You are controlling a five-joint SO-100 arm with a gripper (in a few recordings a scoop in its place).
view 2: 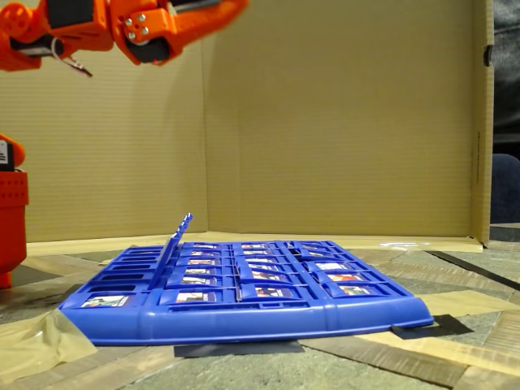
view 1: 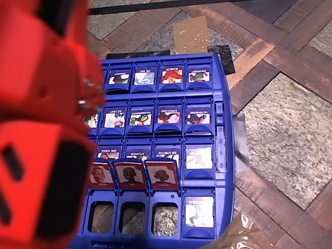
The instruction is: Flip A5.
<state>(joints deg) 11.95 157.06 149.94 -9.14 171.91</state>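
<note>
Care means drawing the orange claw (view 2: 215,12), jaws hidden so I cannot tell, away from the raised brown-haired red-framed tile (view 1: 129,174), sparing its neighbours.

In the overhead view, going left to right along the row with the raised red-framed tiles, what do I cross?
Orange arm → red-framed tile with red-haired face → red-framed tile with dark-haired face → red-framed tile with brown-haired face → pale glossy tile lying flat → board's right rim.
</note>
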